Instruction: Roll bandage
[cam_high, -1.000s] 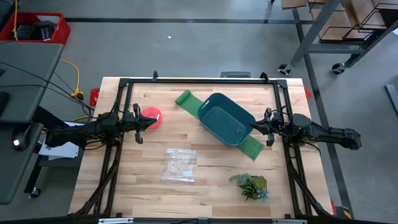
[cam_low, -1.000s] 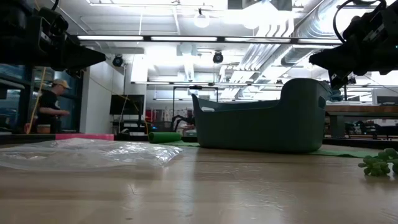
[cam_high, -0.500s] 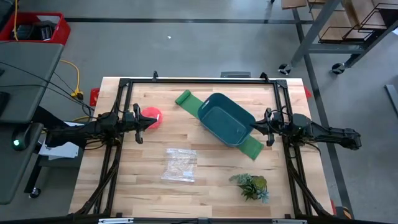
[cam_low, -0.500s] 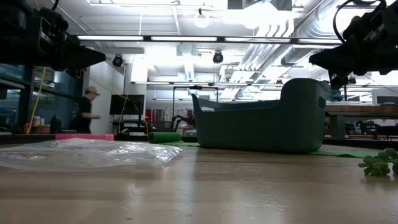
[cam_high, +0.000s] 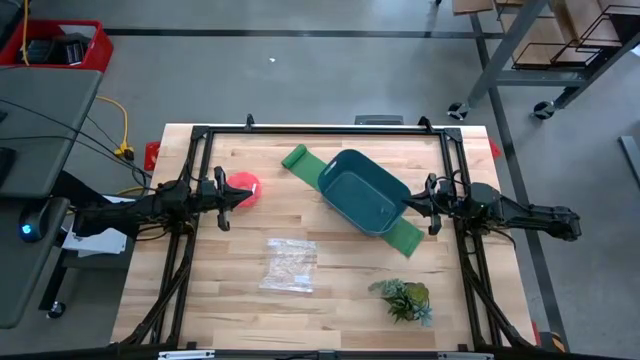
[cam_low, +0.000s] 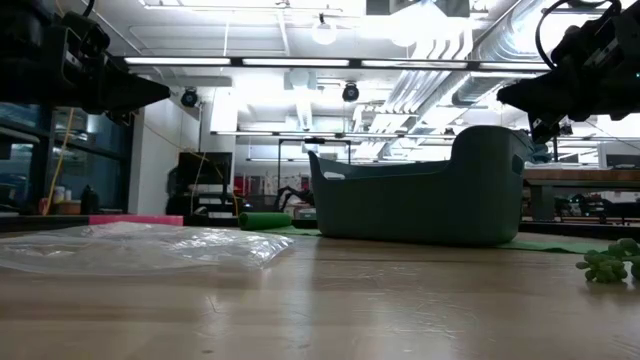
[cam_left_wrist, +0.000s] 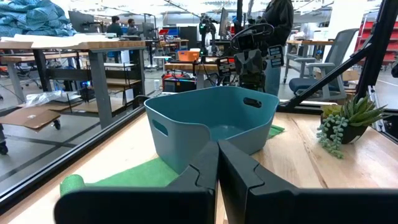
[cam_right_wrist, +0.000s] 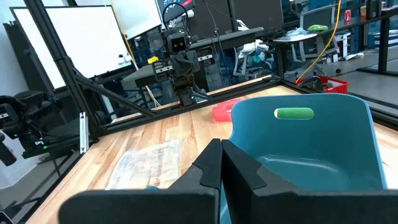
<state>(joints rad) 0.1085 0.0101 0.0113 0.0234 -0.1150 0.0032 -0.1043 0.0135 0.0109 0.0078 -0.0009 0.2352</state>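
The bandage is a flat green strip lying slantwise on the table, its middle under a teal tub. Its far-left end is curled into a small roll, which also shows in the low view and the left wrist view. My left gripper hangs shut and level above the table's left side, pointing at the tub. My right gripper hangs shut and level at the right, just off the tub's near-right rim. Neither touches anything.
A pink disc lies under the left gripper's tip. A clear plastic bag lies near the table's middle front, and a leafy plant sprig at the near right. A black frame runs round the table's edges.
Both arms and the things on the table have kept still. In the low view a person in the room beyond the table has walked toward the right and is now out of sight.
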